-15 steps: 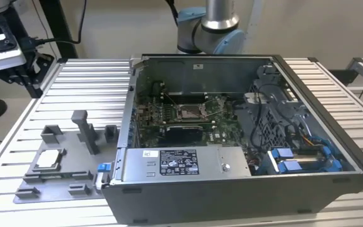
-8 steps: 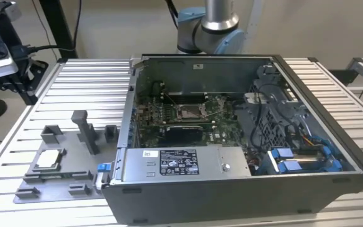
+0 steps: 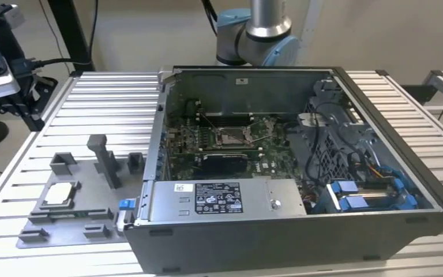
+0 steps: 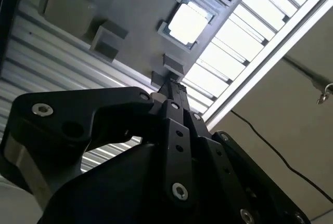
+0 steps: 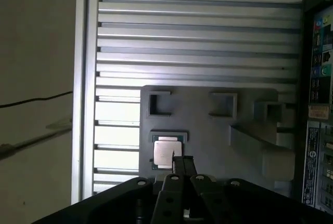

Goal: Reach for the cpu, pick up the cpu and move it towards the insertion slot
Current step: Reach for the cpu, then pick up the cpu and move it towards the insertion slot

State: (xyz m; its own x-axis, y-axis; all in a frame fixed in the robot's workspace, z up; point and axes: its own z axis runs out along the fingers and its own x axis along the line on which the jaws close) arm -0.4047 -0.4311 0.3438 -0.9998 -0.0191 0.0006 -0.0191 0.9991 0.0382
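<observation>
**Exterior view.** The cpu [image 3: 60,194], a small flat square chip with a pale silver face, lies flat in a shallow nest on the fixture plate [image 3: 90,203]. This is a grey plastic slab studded with blocks. The plate rests on the bench [image 3: 106,109], a ribbed aluminium top, just beside the computer case [image 3: 283,245], a dark grey metal box with its side open. Inside the case is the insertion slot [image 3: 232,137], a square silver-framed socket with a dark centre on green board. From that slot the cpu lies at about eight o'clock, outside the case wall. The arm [image 3: 256,32], grey with blue joints, rises at twelve o'clock behind the case.

**Second wrist view.** The pincer [image 4: 173,84], black and narrow, ends in a single stalk with no gap showing, so I judge it pressed together on nothing. Taking its pointing line as twelve o'clock, the cpu [image 4: 188,22] lies close to twelve, ahead of the tip and well apart from it. A small grey locating block [image 4: 174,64] stands between them.

**First wrist view.** The pincer [image 5: 182,160] again points nearly at the cpu [image 5: 166,152]. The chip is square, so it has no long axis, and its edges run parallel to the edges of the fixture plate [image 5: 208,135]. The computer case [image 5: 317,130] stands off to the side. The cpu is not yet lifted, so I judge this to be the reach.
</observation>
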